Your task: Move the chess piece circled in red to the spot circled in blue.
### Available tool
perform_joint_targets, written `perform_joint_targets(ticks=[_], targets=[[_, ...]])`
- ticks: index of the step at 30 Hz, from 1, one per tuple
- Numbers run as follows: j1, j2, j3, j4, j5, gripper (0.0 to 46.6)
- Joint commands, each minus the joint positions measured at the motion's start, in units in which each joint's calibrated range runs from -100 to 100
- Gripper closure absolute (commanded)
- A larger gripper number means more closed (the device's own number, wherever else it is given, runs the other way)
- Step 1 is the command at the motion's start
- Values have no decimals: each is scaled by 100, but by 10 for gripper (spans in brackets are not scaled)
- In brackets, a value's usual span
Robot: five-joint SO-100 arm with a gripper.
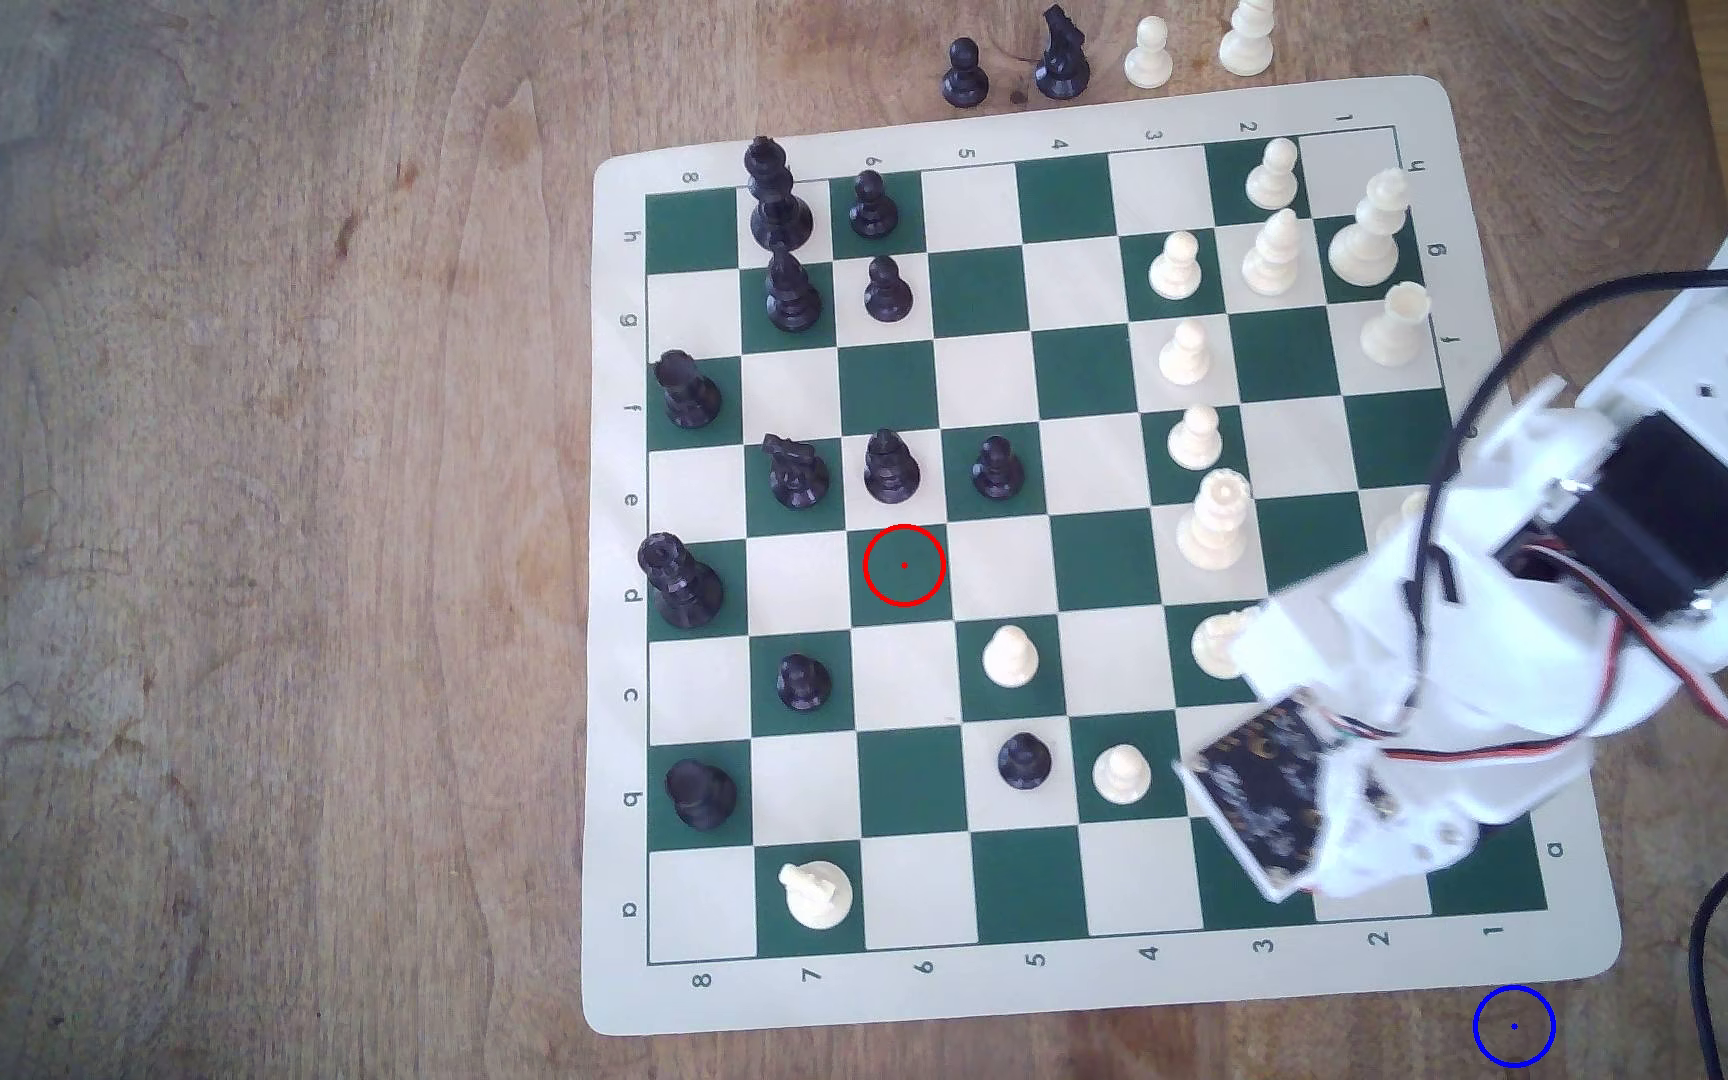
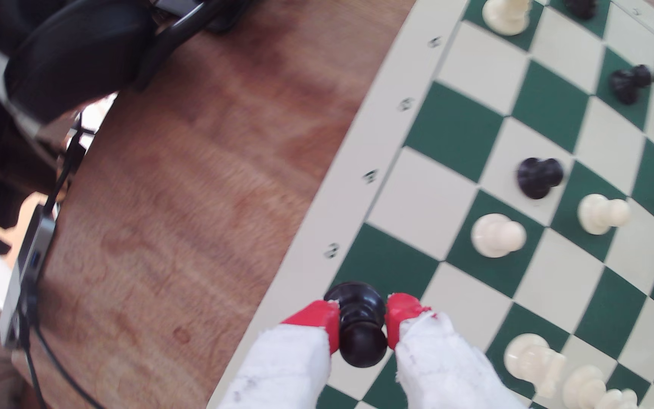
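Note:
A small black pawn (image 2: 358,346) with a ball head is pinched at the neck between my gripper's (image 2: 361,311) red-tipped fingers (image 2: 317,316). It hangs over the edge squares of the green-and-cream board (image 2: 388,173), beside the border numbers. In the exterior view my white arm (image 1: 1411,665) covers the board's lower right corner and hides the pawn. The red ring (image 1: 904,565) encloses a bare green square mid-board. The blue ring (image 1: 1513,1026) lies on brown wood just off the board's corner, at the exterior view's lower right, a little below the wrist.
Black pieces (image 1: 1024,760) and white pieces (image 1: 1121,774) stand on squares near the arm. Several captured pieces (image 1: 964,73) stand on the table beyond the board's far edge. A black cable (image 1: 1707,935) runs close to the blue ring's right. Headphones (image 2: 73,59) and a hub (image 2: 30,259) lie at the table edge.

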Motion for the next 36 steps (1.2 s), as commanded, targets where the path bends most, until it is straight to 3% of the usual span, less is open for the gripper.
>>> perform_joint_targets(ticks=[1, 8, 19, 36], targets=[[-1133, -278, 99, 67, 117, 418], [-1907, 571, 253, -564, 254, 418], [-2291, 1946, 471, -1530, 313, 417], [-2486, 2311, 281, -1743, 259, 397]])
